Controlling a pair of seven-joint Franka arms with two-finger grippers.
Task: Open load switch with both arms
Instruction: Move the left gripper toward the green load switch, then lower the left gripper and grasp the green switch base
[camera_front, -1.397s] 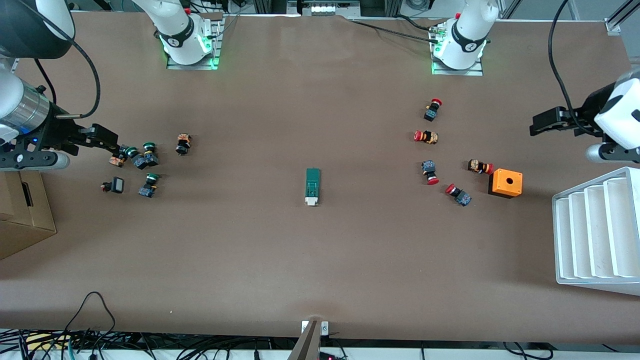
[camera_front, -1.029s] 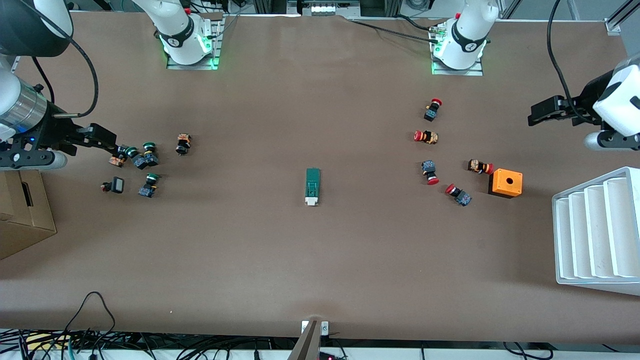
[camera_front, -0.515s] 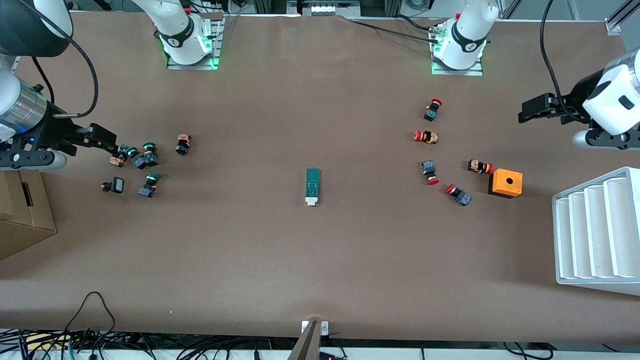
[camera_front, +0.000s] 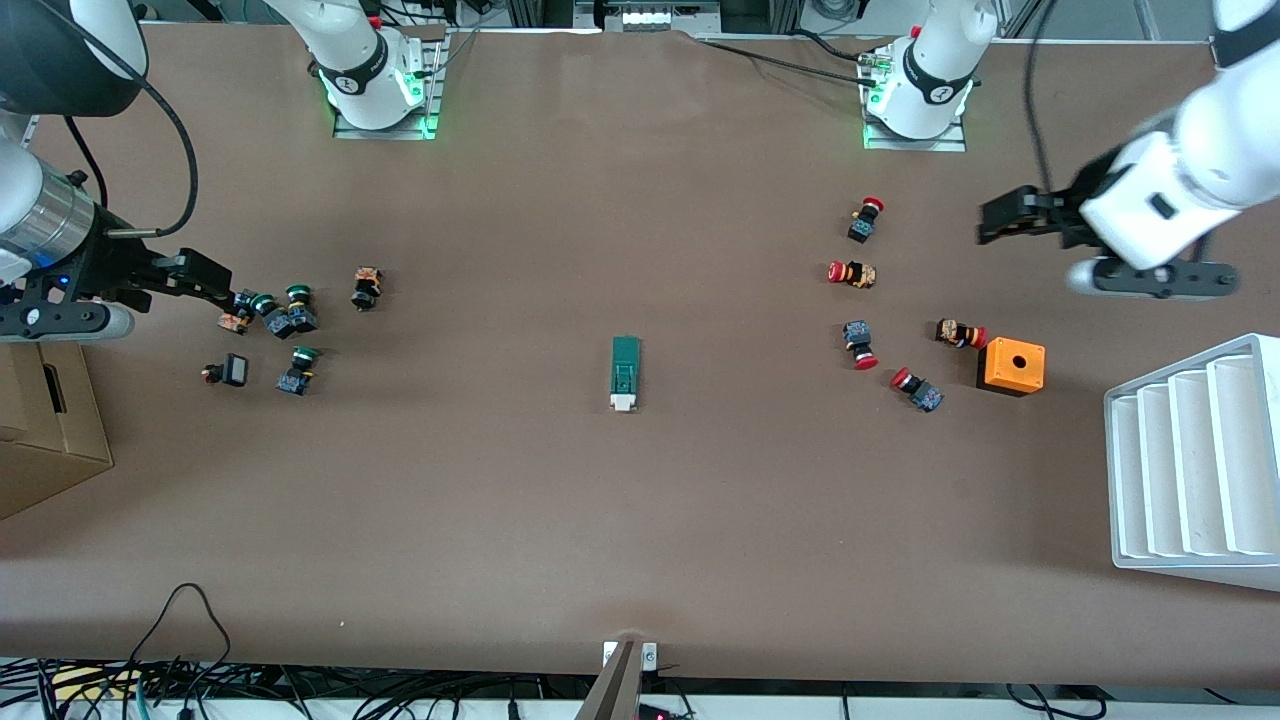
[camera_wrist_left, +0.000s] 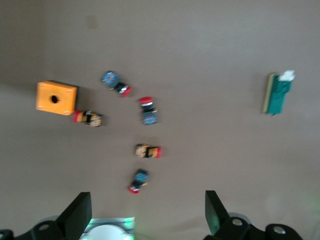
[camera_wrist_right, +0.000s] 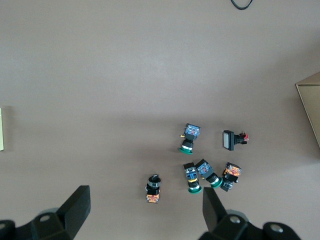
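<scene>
Small narrow dark-green rectangular load switch (camera_front: 625, 372) lies flat near the middle of the brown paper-covered tabletop (camera_front: 640, 520), long axis running toward the front camera, its white sliding piece at the end nearer that camera. Nothing touches it.

Left tool (camera_front: 1000, 217), black two-finger type, hangs in the air over bare tabletop toward the left arm's end, near the cluster of red-capped push buttons (camera_front: 860, 272). Fingers (camera_wrist_left: 77, 217) stand wide apart, nothing between them. The left wrist view looks down on the red-capped buttons, the orange box with a round hole (camera_wrist_left: 56, 98) and the load switch farther off.

Right tool (camera_front: 205, 275) sits over the group of green-capped push buttons (camera_front: 290, 315) toward the right arm's end. Fingers (camera_wrist_right: 75, 207) spread wide, holding nothing.

Brown cardboard box (camera_front: 45, 420) at the right arm's end; white stepped plastic tray (camera_front: 1195, 460) at the left arm's end. The orange box stands just beside one red-capped button.
</scene>
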